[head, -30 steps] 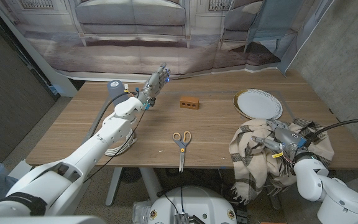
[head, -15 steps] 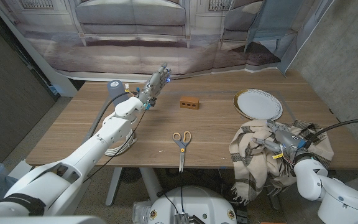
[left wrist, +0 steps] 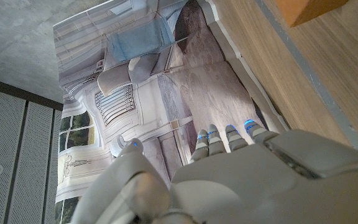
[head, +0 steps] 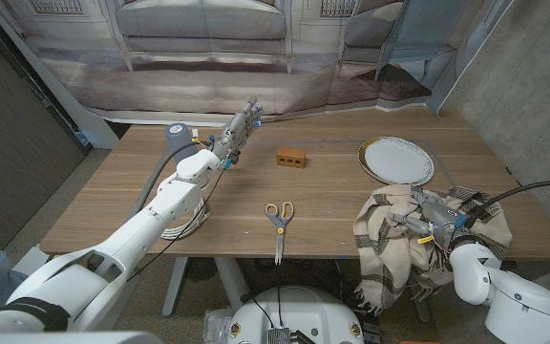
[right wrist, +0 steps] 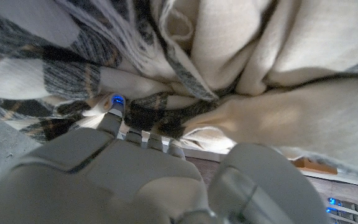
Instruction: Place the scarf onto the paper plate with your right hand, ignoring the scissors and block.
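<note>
My right hand is at the near right corner of the desk, down in the scarf. In the right wrist view my fingers are pushed into the folds of plaid cloth, but I cannot tell whether they have clenched on it or merely press against it. The scarf is bunched in a heap at that corner, with part of it hanging over the near edge. It lies under and around my hand, so there is nothing to reach for; the grip is the open question.

The scissors lie to the left near the near edge, well apart from the scarf, and I leave them alone.

The plate sits straight beyond the scarf, slightly to the left, with hardly any bare wood between the two. That is the line that matters: I judge the carry to be a short lift and a push away from me, and my right hand is far nearer than the other.

The block stands farther left, level with the plate.

My left hand is raised over the far left of the desk, fingers stretched out, grasping nothing.
</note>
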Controlling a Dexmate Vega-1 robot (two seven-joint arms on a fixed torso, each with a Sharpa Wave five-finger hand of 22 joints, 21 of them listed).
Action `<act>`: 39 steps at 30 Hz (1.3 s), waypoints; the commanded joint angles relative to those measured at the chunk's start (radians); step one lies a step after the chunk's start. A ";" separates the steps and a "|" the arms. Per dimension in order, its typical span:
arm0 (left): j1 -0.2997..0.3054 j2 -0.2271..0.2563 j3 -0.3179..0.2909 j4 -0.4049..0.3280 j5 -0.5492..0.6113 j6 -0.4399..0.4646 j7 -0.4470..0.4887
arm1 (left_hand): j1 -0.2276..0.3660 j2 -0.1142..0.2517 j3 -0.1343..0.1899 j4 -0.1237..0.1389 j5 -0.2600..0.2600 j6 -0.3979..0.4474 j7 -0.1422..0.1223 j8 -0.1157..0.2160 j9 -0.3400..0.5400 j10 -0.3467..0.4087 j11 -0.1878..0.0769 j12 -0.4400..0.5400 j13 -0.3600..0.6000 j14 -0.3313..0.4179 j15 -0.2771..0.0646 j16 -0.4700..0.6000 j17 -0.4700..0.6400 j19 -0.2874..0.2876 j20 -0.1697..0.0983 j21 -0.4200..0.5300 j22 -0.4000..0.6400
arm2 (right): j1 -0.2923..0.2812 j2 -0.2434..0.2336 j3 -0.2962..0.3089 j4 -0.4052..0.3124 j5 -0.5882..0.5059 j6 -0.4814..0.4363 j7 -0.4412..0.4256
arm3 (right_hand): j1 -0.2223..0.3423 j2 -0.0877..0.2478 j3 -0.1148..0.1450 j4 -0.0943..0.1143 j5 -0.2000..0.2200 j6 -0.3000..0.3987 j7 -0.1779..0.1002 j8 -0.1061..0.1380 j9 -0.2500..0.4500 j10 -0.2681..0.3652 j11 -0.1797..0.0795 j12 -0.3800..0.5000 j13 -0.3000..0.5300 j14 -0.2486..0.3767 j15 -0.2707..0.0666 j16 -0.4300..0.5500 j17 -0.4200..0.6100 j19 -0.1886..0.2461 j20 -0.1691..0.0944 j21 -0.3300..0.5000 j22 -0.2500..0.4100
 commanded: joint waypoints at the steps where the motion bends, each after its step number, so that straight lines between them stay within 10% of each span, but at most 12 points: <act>1: -0.008 0.002 -0.004 0.011 -0.003 -0.011 -0.011 | 0.006 0.007 -0.005 0.001 0.003 0.005 -0.001 -0.002 0.003 0.007 -0.002 0.005 0.005 -0.001 0.002 0.004 0.005 -0.004 0.009 0.002 0.004 | 0.056 -0.023 -0.050 0.021 0.076 -0.021 -0.024 | 0.020 -0.001 0.003 -0.007 0.007 -0.002 -0.005 0.011 0.004 0.016 0.002 0.009 0.001 0.024 0.000 0.008 0.001 0.028 0.000 0.011 0.005; 11: -0.014 0.001 -0.007 0.022 -0.004 -0.015 -0.014 | 0.007 0.008 -0.008 0.001 0.004 0.007 -0.002 -0.002 0.003 0.008 0.000 0.005 0.005 0.001 0.002 0.005 0.005 -0.004 0.009 0.002 0.004 | 0.109 -0.043 -0.104 0.028 0.107 -0.047 -0.049 | 0.062 0.008 0.010 -0.012 0.008 0.001 -0.008 0.014 0.005 0.023 -0.002 0.013 0.002 0.069 -0.020 0.009 0.001 0.132 -0.004 0.040 0.008; 22: -0.017 0.002 -0.012 0.024 -0.005 -0.020 -0.012 | 0.007 0.009 -0.010 0.002 0.004 0.008 -0.002 -0.002 0.003 0.012 -0.002 0.006 0.005 0.004 0.004 0.005 0.005 -0.004 0.011 0.002 0.004 | 0.150 -0.067 -0.144 0.035 0.134 -0.052 -0.071 | 0.169 0.011 0.024 -0.018 -0.002 0.060 -0.032 0.030 0.009 0.051 -0.015 0.024 0.005 0.187 -0.076 0.016 0.006 0.399 -0.028 0.103 0.003; 39: -0.010 0.001 -0.012 0.029 -0.011 -0.025 -0.019 | 0.008 0.011 -0.014 0.002 0.004 0.010 -0.001 -0.001 0.003 0.012 -0.003 0.006 0.005 0.003 0.005 0.005 0.005 -0.004 0.012 0.002 0.004 | 0.170 -0.104 -0.177 0.023 0.174 -0.089 -0.105 | 0.242 0.025 0.040 -0.014 -0.014 0.174 -0.057 0.061 0.018 0.160 -0.036 0.067 0.012 0.308 -0.142 0.035 0.017 0.501 -0.127 0.109 0.003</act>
